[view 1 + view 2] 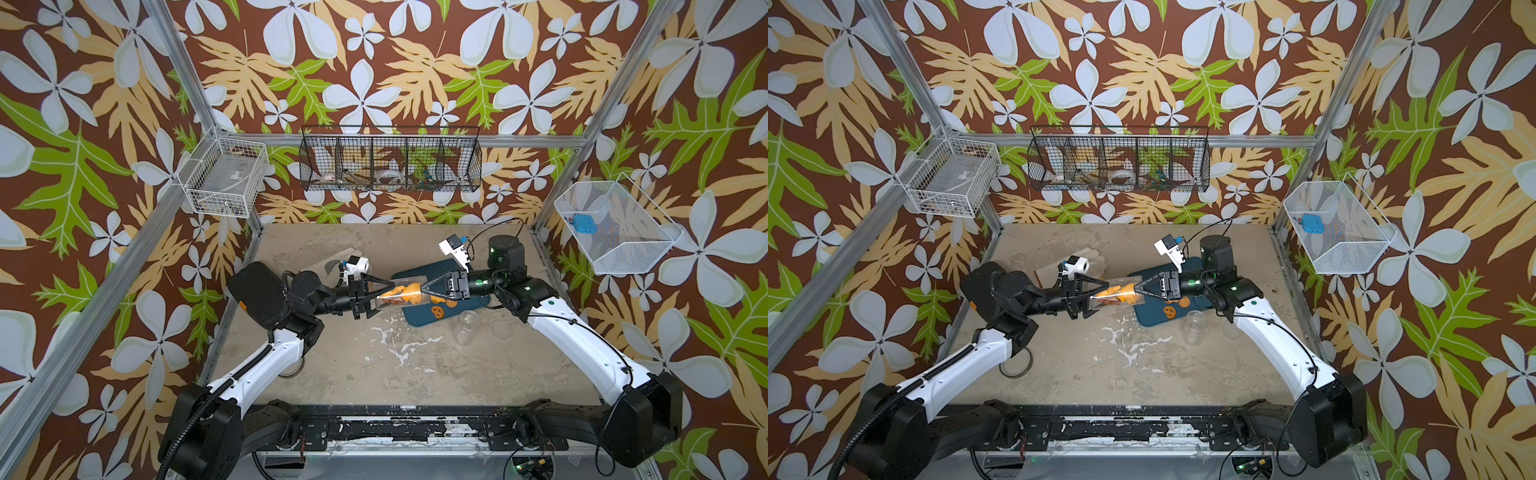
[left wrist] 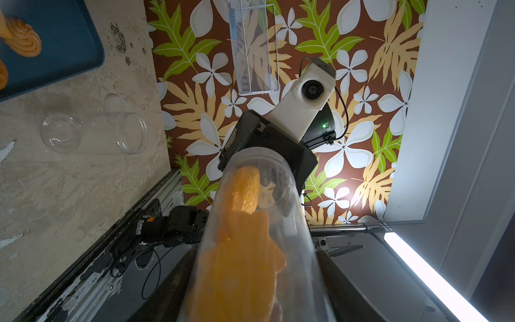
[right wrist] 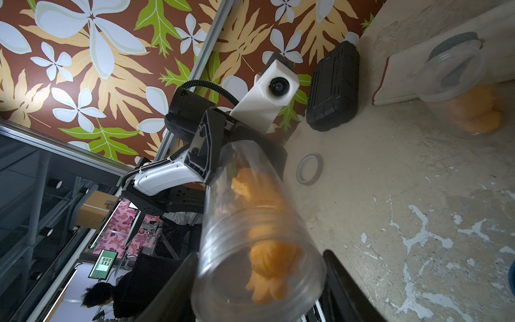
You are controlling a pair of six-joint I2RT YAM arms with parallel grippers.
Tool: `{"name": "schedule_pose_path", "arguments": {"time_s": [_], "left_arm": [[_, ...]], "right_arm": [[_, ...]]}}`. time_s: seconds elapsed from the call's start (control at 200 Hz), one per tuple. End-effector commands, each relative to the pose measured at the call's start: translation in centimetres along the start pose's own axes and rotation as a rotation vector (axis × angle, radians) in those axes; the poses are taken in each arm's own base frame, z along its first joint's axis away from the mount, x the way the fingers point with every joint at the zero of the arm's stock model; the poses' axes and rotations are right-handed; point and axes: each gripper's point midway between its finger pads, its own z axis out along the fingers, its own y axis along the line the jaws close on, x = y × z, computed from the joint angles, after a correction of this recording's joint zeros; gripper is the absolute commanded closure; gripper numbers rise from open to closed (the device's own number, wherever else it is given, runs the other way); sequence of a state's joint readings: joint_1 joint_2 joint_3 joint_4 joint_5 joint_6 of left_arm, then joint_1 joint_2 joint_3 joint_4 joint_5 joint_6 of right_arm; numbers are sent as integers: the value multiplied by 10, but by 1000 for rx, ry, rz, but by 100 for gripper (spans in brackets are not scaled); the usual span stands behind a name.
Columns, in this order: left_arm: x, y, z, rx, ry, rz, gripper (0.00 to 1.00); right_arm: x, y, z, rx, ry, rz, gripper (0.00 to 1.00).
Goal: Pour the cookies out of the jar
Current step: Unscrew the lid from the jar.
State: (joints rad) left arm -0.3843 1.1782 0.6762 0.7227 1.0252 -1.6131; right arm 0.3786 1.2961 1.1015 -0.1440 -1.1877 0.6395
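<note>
While the clear plastic jar (image 1: pixel 398 297) lies level in both top views, the left pincer (image 1: pixel 380 297) clamps its closed end and the right pincer (image 1: pixel 426 293) grips its mouth end firmly, likely steadying it over the dark blue tray (image 1: pixel 419 323) under the right pincer. From the left wrist, orange cookies (image 2: pixel 239 251) fill the jar just ahead of that pincer. From the right wrist, the threaded mouth sits between this pincer's fingers (image 3: pixel 345 284), cookies unpoured.
</note>
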Motion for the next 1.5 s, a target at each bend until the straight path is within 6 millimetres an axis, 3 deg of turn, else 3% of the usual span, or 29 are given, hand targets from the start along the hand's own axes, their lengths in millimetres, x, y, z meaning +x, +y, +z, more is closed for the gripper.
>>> {"name": "schedule_pose_path", "arguments": {"time_s": [0.0,0.09,0.195,0.39,0.646,0.926,1.266,1.491], "left_arm": [[-6,0,1,-5,-27,-4,44],[-6,3,1,-30,-23,4,40],[-7,2,2,-38,-22,16,26],[-6,1,2,-37,-19,25,17],[-5,1,1,-35,-24,22,28],[-3,4,0,-38,-19,6,54],[-3,8,-3,-42,-25,-21,55],[-3,8,-8,-46,-38,-37,55]], "right_arm": [[-3,4,0,-5,-4,-53,48],[-3,3,0,11,-8,-54,48],[-5,3,0,17,-14,-51,48],[-6,5,-1,22,-25,-53,48],[-1,4,2,14,-22,-39,48],[3,9,5,3,-32,-123,49],[0,9,3,2,-66,-243,50],[7,28,-11,27,-144,-573,56]]}}
